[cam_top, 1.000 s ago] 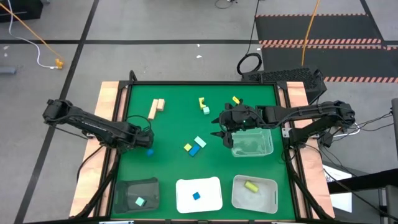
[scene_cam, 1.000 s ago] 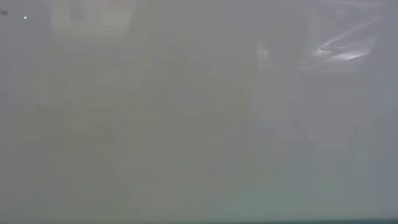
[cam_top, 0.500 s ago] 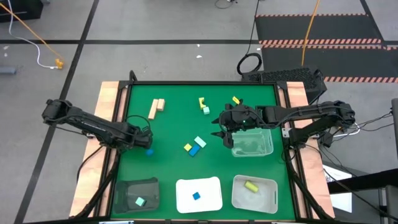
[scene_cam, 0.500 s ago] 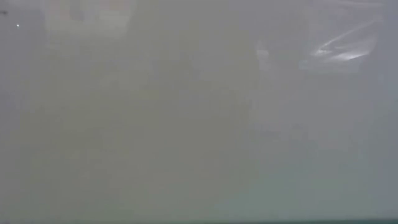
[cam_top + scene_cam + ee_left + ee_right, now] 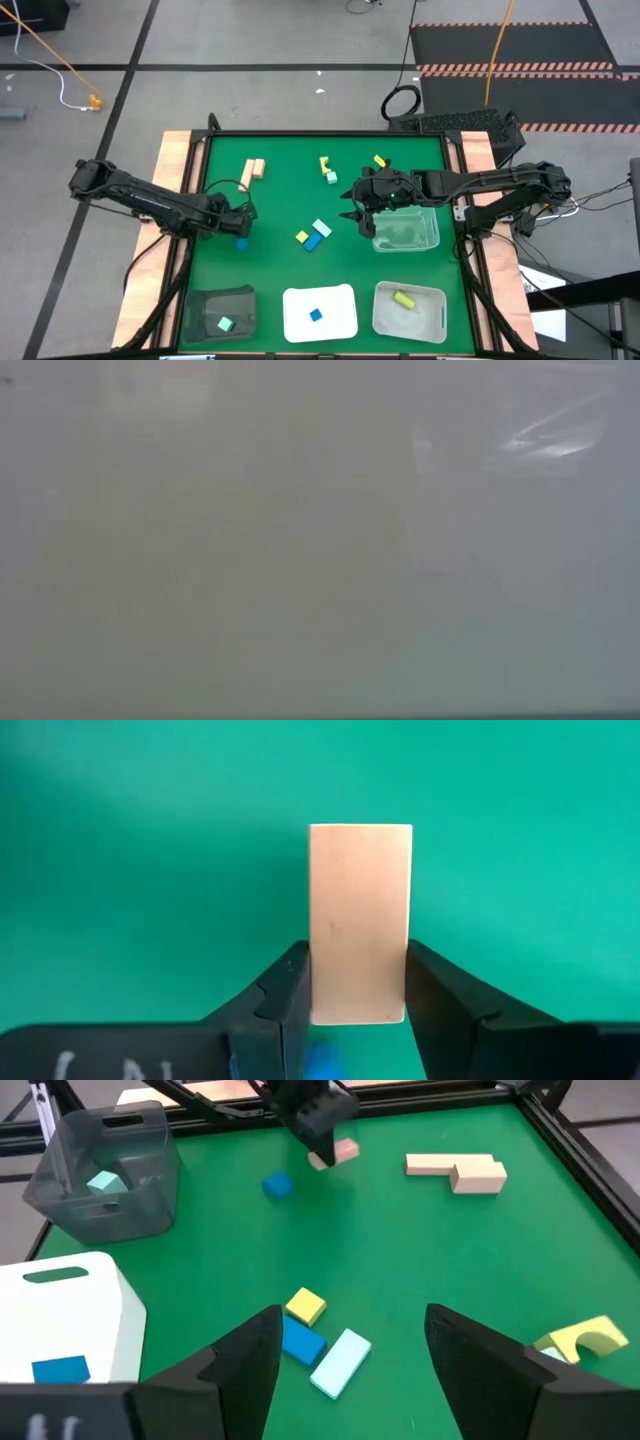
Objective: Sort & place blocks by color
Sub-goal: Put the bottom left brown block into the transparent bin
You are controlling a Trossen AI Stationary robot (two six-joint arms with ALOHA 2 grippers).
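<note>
In the left wrist view my left gripper (image 5: pixel 356 970) is shut on a tan wooden bar (image 5: pixel 360 910). In the high view it (image 5: pixel 238 213) hovers near the table's left side, above a blue cube (image 5: pixel 240 242). My right gripper (image 5: pixel 354 216) is open and touches nothing. It stands right of a yellow cube (image 5: pixel 302 237), a blue block (image 5: pixel 312 243) and a mint bar (image 5: pixel 322 229) lying flat together. Two tan bars (image 5: pixel 251 172) lie far left. Yellow pieces (image 5: pixel 325 163) (image 5: pixel 379 160) and a mint cube (image 5: pixel 332 178) lie far centre. My left gripper pinches the tan bar between its two fingers, one on each long side near the bar's gripper-side end (image 5: pixel 358 1000). The fingers (image 5: pixel 318 1125) point down from above. The bar (image 5: pixel 340 1152) hangs below them, lifted clear of the mat.
A clear bin (image 5: pixel 405 228) stands under my right arm. Along the near edge sit a dark bin (image 5: pixel 205 305) with a mint block (image 5: pixel 224 324), a white tray (image 5: pixel 340 300) with a blue block (image 5: pixel 316 315), and a pale tray (image 5: pixel 430 318) with a yellow cylinder (image 5: pixel 403 299). The low view shows only haze.
My left gripper has moved a short way toward the table's right and far side, carrying the tan bar. The blocks on the mat have stayed where they were.
</note>
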